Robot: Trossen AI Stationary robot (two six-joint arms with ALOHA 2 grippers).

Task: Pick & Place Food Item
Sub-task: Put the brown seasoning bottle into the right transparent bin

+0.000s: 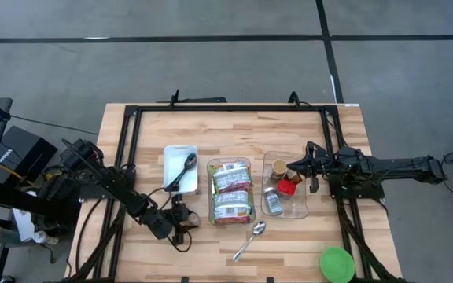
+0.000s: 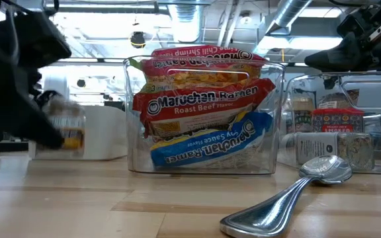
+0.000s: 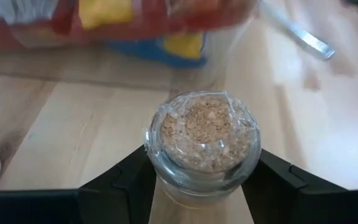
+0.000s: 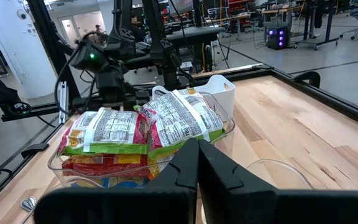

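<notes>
A small glass jar [image 3: 202, 140], its mouth closed with a cork under clear film, sits between the fingers of my left gripper [image 3: 201, 180]. It is near the table's front, left of the clear bin of ramen packets [image 1: 230, 191]. The low view shows the jar [image 2: 68, 130] with a yellow label, blurred, in front of the white tray [image 2: 101, 132]. My right gripper [image 1: 292, 167] is shut on nothing and hangs level above a second clear bin [image 1: 299, 206] holding spice jars. My left gripper pinches the jar's glass wall just below the rim [image 3: 157, 168] between its two fingers [image 3: 129, 183], one on each side. They reach it slanting down from the table's left. The jar stays roughly upright, mouth up; whether its base touches the table I cannot tell.
A metal spoon [image 1: 250, 240] lies near the front edge right of the jar. A black spoon lies in the white tray [image 1: 169, 155]. A green lid [image 1: 336, 264] sits at the front right corner. A black frame [image 1: 226, 110] borders the tabletop.
</notes>
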